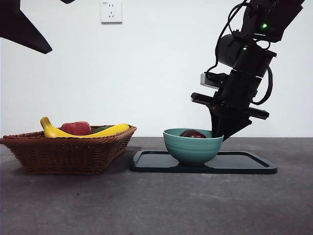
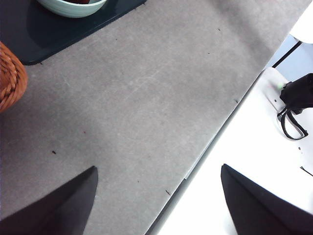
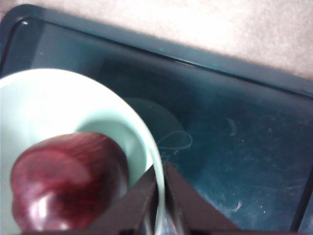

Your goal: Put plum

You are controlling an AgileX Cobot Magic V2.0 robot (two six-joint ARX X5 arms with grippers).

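Your plum [image 3: 68, 181] already sits inside the green bowl [image 1: 191, 145]. Your right gripper [image 3: 160, 183] has its jaws clamped on the bowl's rim; letting go of it remains.

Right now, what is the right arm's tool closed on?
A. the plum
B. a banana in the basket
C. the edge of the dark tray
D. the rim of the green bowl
D: in the right wrist view the right tool pinches the green bowl's rim, while the plum lies loose inside it.
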